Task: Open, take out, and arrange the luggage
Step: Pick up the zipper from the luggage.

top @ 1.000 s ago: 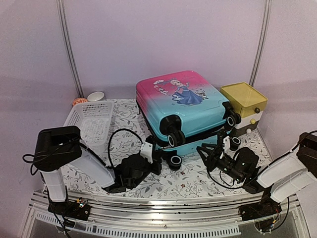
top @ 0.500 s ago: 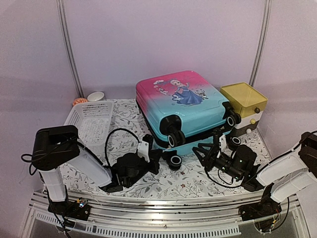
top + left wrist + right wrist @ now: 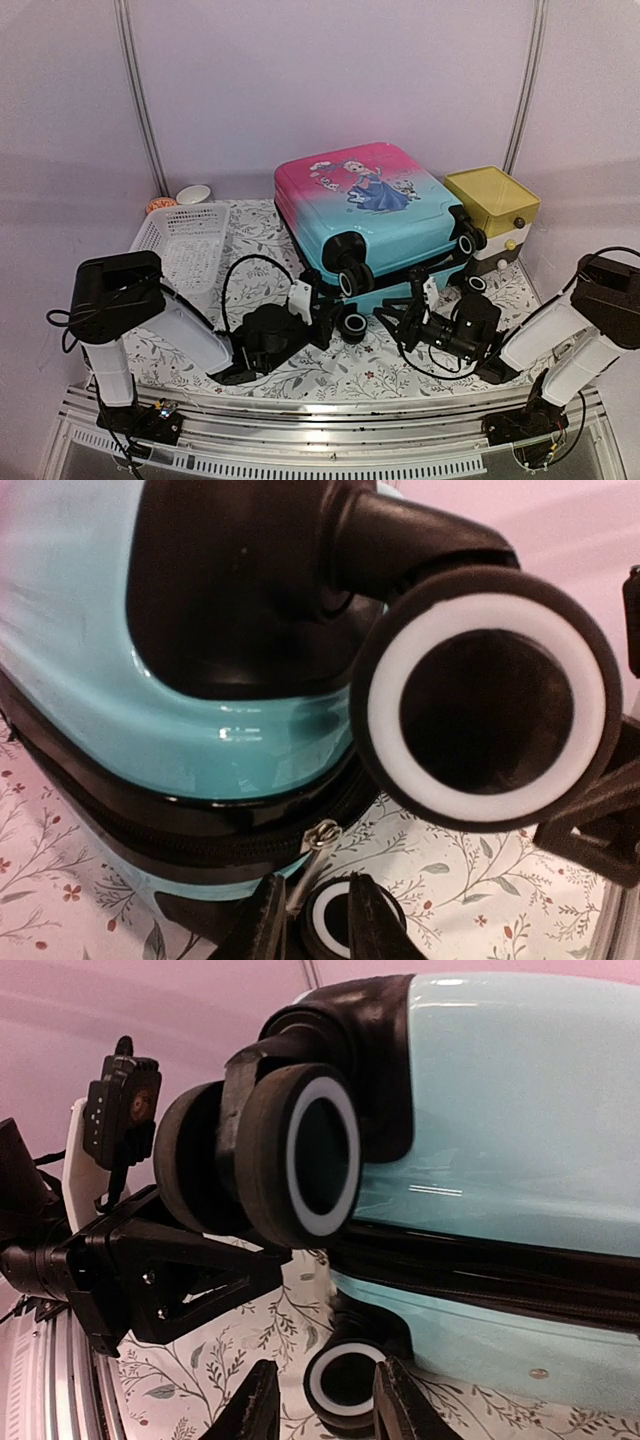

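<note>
So, the suitcase (image 3: pixel 380 215) is laid flat on the table (image 3: pixel 390 378), toward the back and roughly centred. The princess print is up and the wheels are turned toward the arms. It's zipped shut, lid not lifted. A white basket (image 3: pixel 185 245) is parked near it on the left, and a yellow box (image 3: pixel 490 200) is set just beside its right end.

Both arms are stretched low over the table and aimed at the near left corner of the case. The left gripper (image 3: pixel 318 888) is held right up at the black zipper (image 3: pixel 190 845), under the upper wheel (image 3: pixel 485 705). Its jaws are spread a little, with nothing pinched as far as can be made out. The silver pull (image 3: pixel 322 832) is seen just above the gap, hanging close by one finger (image 3: pixel 262 925). The lower wheel (image 3: pixel 335 935) is framed between the fingers, further back.

The right gripper (image 3: pixel 325 1365) is pointed in from the other side, jaws spread too and nothing clamped, with the lower wheel lined up past the gap. The two grippers are near each other, with the wheels between them.
</note>
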Tool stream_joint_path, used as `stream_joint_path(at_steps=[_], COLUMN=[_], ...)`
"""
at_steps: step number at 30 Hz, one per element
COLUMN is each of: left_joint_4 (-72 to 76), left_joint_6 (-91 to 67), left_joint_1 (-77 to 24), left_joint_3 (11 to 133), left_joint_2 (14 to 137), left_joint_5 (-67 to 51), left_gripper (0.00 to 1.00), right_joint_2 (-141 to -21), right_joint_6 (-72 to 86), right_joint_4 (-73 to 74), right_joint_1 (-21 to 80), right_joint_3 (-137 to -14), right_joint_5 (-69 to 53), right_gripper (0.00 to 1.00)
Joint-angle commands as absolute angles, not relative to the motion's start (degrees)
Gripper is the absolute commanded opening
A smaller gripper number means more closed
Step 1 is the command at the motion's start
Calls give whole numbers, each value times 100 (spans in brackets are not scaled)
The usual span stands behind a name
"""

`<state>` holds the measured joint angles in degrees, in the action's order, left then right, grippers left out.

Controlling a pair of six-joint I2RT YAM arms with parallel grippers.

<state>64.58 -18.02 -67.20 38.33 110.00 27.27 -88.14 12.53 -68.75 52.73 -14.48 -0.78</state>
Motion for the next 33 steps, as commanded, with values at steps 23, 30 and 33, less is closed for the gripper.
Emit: stream_joint_path(at_steps=[23, 30, 33], left_joint_4=[6193, 5844, 5657], left_joint_6=[-2262, -2364, -2318], left_joint_1=[-6042, -5689, -5612], left_joint_3=[2951, 3073, 3182], left_joint_2=[9862, 9615, 9574], left_joint_5=[2032, 1307, 1100], left_gripper=[25, 23, 22], right_joint_2=[-11984, -12290, -12366], right_joint_6=[1137, 1080, 1042], right_joint_4=[-9860, -10196, -10224], right_joint_1=[5146, 5185, 5211], right_joint_3=[-2992, -3197, -3358], right_joint_5=[-578, -550, -527], right_gripper=[31, 28, 26])
